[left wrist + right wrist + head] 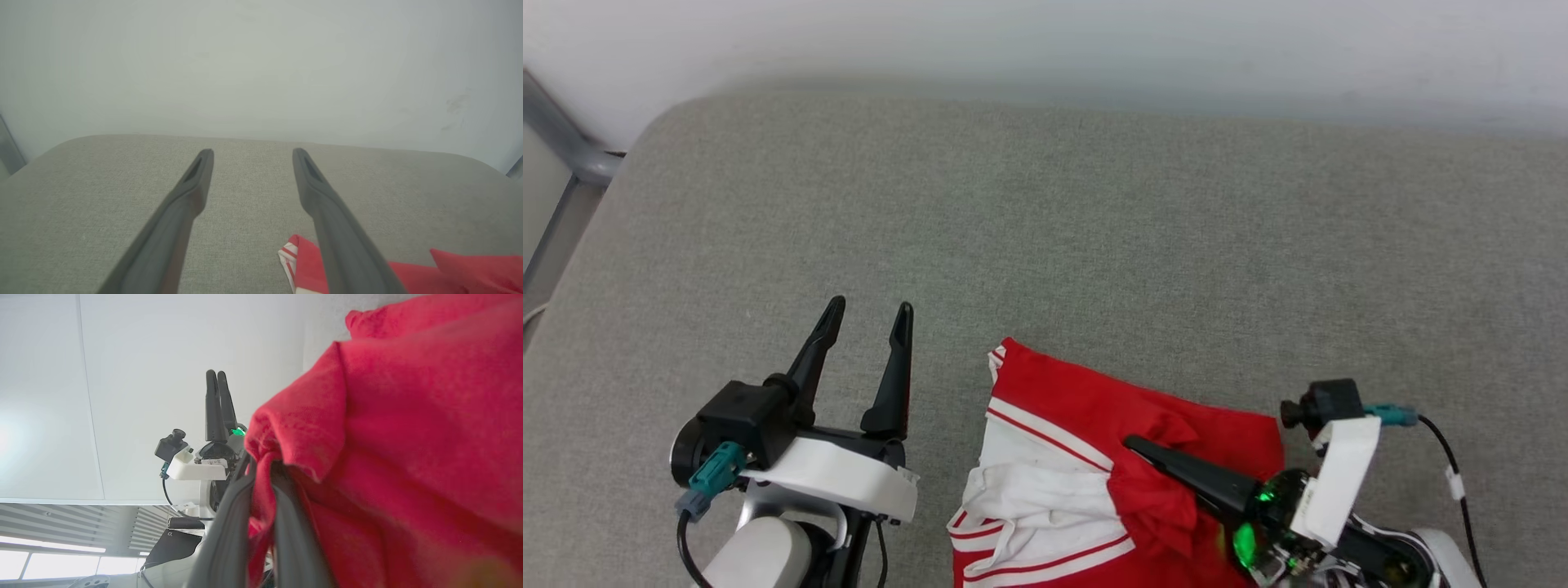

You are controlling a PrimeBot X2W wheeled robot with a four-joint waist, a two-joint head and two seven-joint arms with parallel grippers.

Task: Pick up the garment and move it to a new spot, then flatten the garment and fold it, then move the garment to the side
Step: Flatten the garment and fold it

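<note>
Pale blank wall [1045, 41] at the back, and in front of it a broad grey woven-fabric cushion [1094, 212] with rounded far corners. Just past the cushion's far left corner, a grey metal frame bar [564, 139].

Down at the cushion's near edge, right of its middle: the garment [1078, 408], a bright red jersey-style shirt of soft fabric with white sleeves and red-and-white striped trim. Bunched up, partly folded over itself, and running off the bottom of the head view.

Also at the cushion's near edge, further right: the right hand [1137, 446]. Two long dark fingers pressed together, clamped on a pinch of red cloth near the shirt's middle. From the right wrist camera, red fabric draped over and between those fingers. Green light glowing at that hand's base.

Over the cushion's near left part: the left hand [870, 306]. Dark fingers spread wide, gripping nothing, pointing toward the cushion's far edge, beside the shirt's striped edge but apart from it.
</note>
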